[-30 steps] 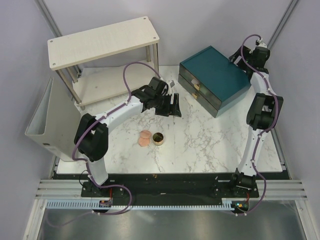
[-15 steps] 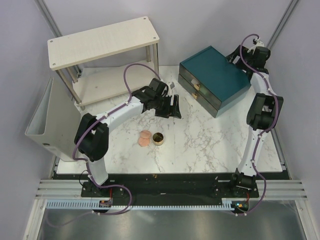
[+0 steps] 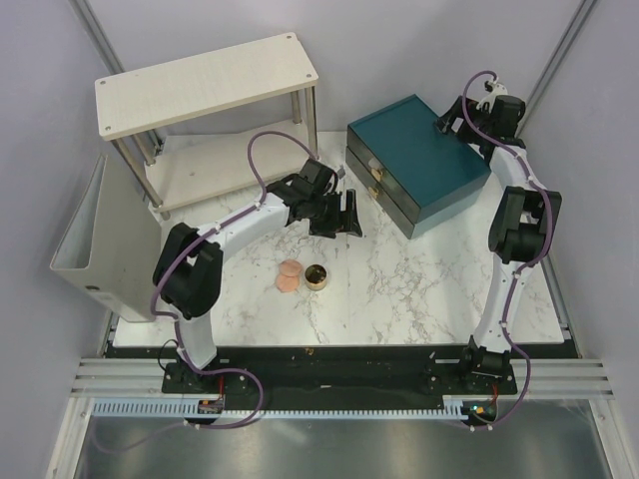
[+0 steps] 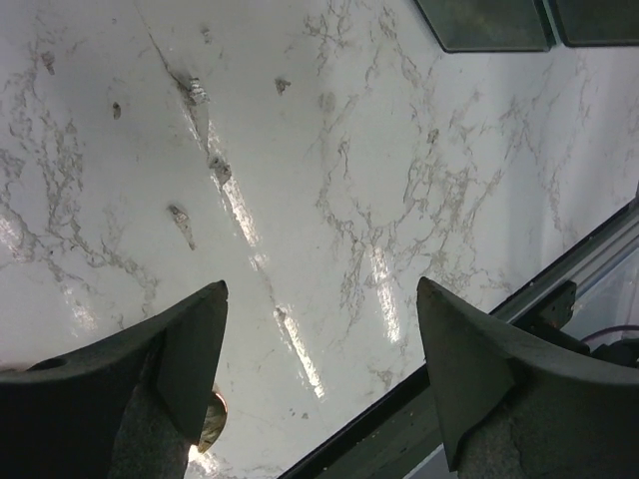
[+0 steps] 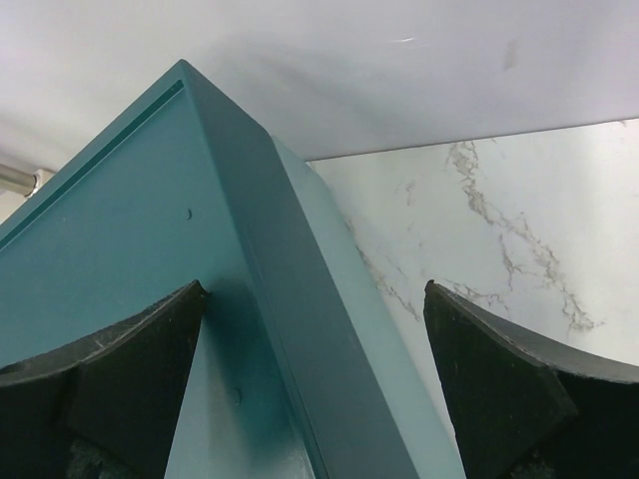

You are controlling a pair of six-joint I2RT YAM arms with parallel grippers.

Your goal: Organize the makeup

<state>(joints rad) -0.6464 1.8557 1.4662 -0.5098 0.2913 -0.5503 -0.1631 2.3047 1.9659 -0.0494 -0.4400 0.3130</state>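
Your left tool (image 3: pixel 344 215) hovers spread above the worktop (image 3: pixel 419 289), your right tool (image 5: pixel 315 299) spread at the teal box (image 3: pixel 419 165) far corner; sponge (image 3: pixel 289 275) and gold-rimmed pot (image 3: pixel 317 276) lie side by side mid-worktop.

Only a sliver of the gold-rimmed pot (image 4: pixel 210 436) shows in the left wrist view, the rest hidden behind one finger of the left gripper (image 4: pixel 319 289). The top edge there cuts off the teal box (image 4: pixel 484 22). From above, the peach-pink sponge (image 3: pixel 289 276) shows as two overlapping round pieces. The right wrist view hides the box's drawers.
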